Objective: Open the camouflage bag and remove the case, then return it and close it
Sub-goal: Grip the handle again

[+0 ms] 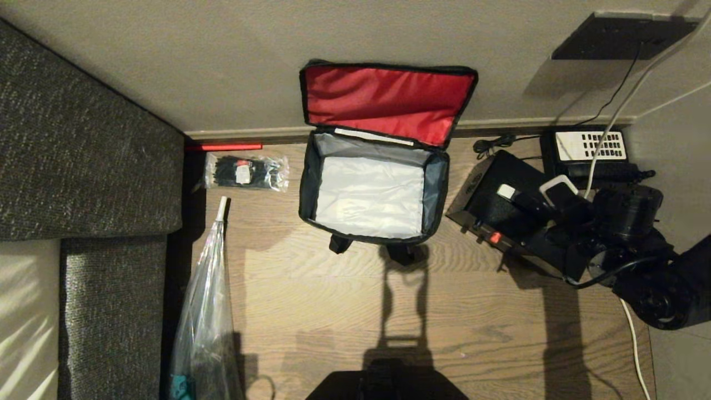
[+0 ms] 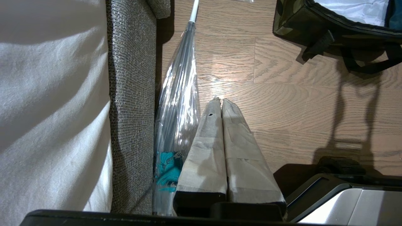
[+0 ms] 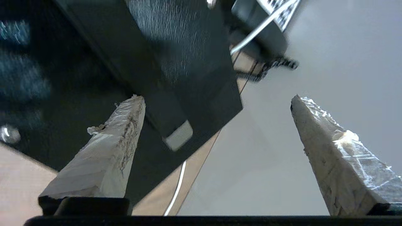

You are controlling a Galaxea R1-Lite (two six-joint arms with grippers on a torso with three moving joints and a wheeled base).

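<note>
Warm, fairly dim indoor light falls from behind the robot, casting long dark shadows across the pale wood-plank floor (image 1: 344, 311). A glare patch shines on the boards in the left wrist view. The right wrist view is motion-blurred, smearing the flat black hard case (image 3: 176, 62).

Floor (image 1: 344, 311): pale wood-grain planks, my own shadow across them. Wall (image 1: 222, 61) ahead of me: plain beige, a skirting board (image 1: 244, 133) along its foot, a dark panel (image 1: 616, 36) set in at upper right. Sofa (image 1: 72, 161) on my left: coarse dark grey weave, with a white cushion (image 1: 25, 316) streaked by slanting light. Second, grey wall (image 1: 680, 139) on my right
</note>
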